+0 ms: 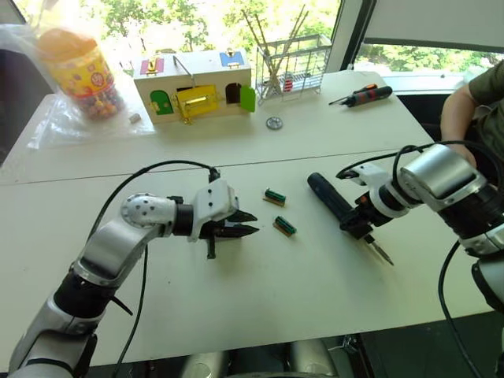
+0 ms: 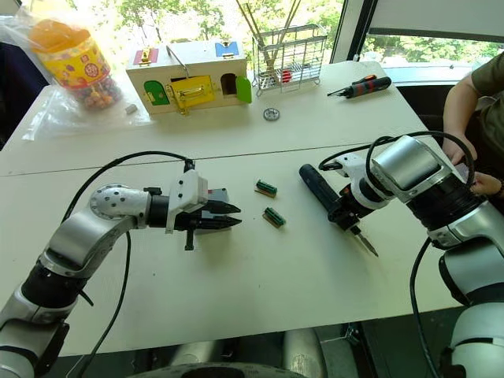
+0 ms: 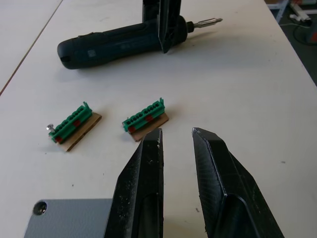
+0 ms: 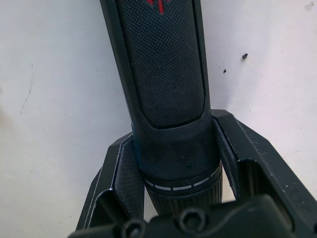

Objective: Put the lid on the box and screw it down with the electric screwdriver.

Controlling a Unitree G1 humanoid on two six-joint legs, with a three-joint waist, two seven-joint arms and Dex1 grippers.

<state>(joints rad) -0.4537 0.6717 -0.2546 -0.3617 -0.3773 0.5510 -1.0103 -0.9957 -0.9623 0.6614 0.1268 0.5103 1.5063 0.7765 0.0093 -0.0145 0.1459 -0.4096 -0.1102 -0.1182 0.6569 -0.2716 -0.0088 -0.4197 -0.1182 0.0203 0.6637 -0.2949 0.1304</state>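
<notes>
1. The right pincer (image 1: 358, 223) is clenched on the screwdriver (image 1: 335, 201), gripping it round the collar near the bit end. The right wrist view shows a finger pressed against each side of the black barrel.
2. The screwdriver's long axis runs slantwise over the table (image 1: 260, 291). Its butt points away from the robot and toward its left, while the bit (image 1: 381, 253) points toward the robot and its right. The body looks to lie on or just above the table top; I cannot tell which.
3. The left pincer (image 1: 240, 224) is released, with its two fingers a little apart and nothing between them. It points toward the robot's right, at the two green terminal blocks (image 1: 279, 211).
4. A flat grey piece with a screw in its corner (image 3: 74, 218) lies just beside the left pincer, under the wrist. It is probably the lid, or the box with the lid already on; too little of it shows to say.
5. The relation that counts: the grey piece lies to the robot's left of the screwdriver, with the green blocks between them. The bit now points away from it, so my judgement is that the right arm must lift the screwdriver, turn it bit-down and carry it leftward over a corner screw.
</notes>
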